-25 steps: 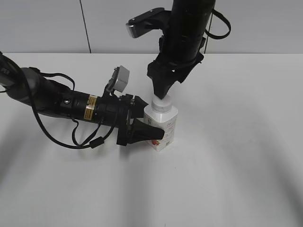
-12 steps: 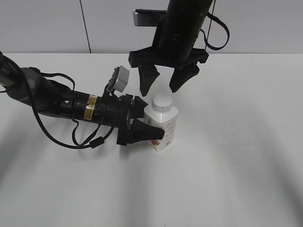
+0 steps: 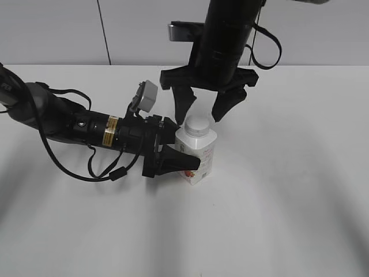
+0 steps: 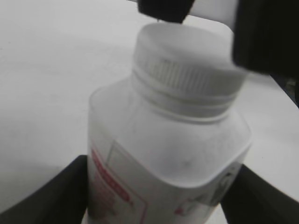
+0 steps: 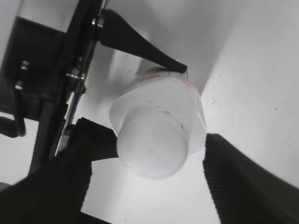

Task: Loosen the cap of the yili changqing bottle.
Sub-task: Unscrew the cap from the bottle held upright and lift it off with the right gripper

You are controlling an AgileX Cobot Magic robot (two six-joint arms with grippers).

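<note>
The yili changqing bottle (image 3: 196,156) stands upright on the white table, white with a pink-red label. Its white cap (image 3: 197,124) sits on the neck. My left gripper (image 3: 183,164) is shut on the bottle's body from the left; in the left wrist view the bottle (image 4: 163,154) sits between the jaws with the ribbed cap (image 4: 187,74) above. My right gripper (image 3: 203,112) hangs open just above the cap, one finger on each side, not touching it. In the right wrist view the cap (image 5: 153,144) lies between the open fingers (image 5: 147,179).
The white table (image 3: 288,202) spreads around the bottle. The left arm (image 3: 86,130) with its cables lies across the table's left side. A grey panelled wall (image 3: 57,29) stands behind.
The right gripper stayed wide open and rose, then came down a little with its fingers beside the cap. The left gripper and bottle have not moved.
</note>
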